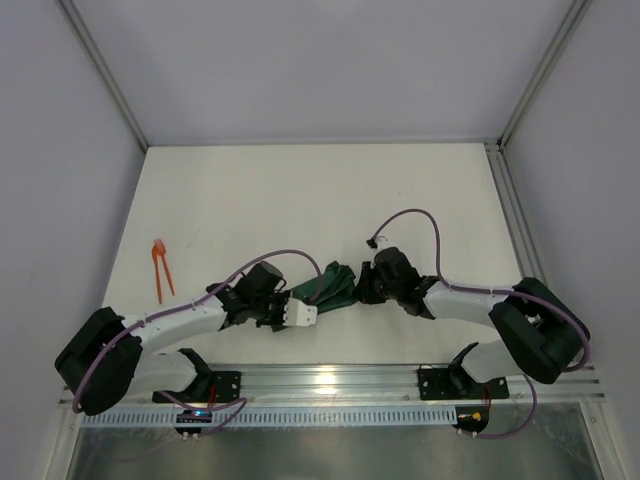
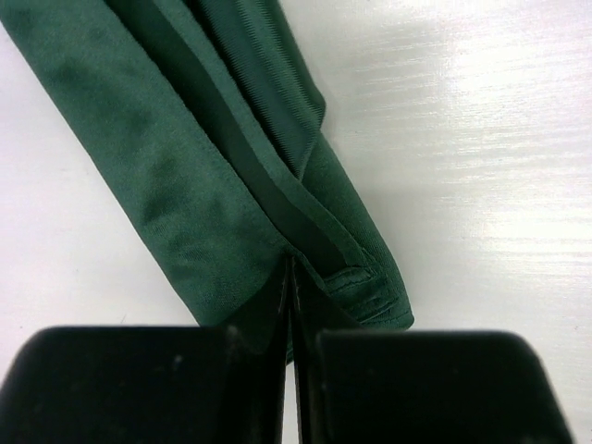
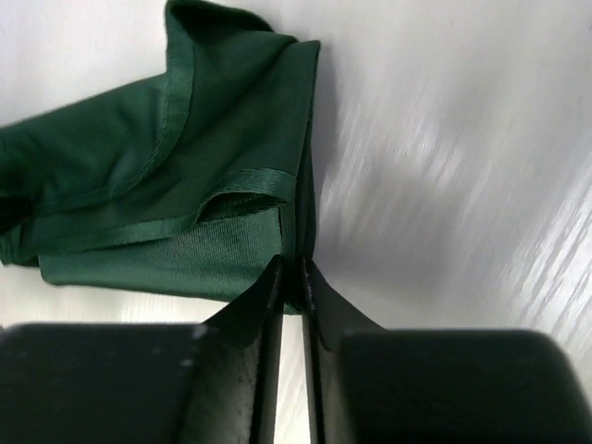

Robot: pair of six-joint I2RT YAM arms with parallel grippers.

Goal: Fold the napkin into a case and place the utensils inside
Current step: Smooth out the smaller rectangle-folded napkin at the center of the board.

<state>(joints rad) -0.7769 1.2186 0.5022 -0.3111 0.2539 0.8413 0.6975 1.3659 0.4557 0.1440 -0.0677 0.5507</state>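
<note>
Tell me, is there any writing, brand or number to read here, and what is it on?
None can be read. The napkin, orange utensils and table carry no writing; the small lit board at the near rail is too small to tell.

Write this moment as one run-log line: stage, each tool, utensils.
stage: napkin partly folded, bunched | left tool: shut on napkin end | right tool: shut on opposite end | utensils: on table, left of napkin, apart
</note>
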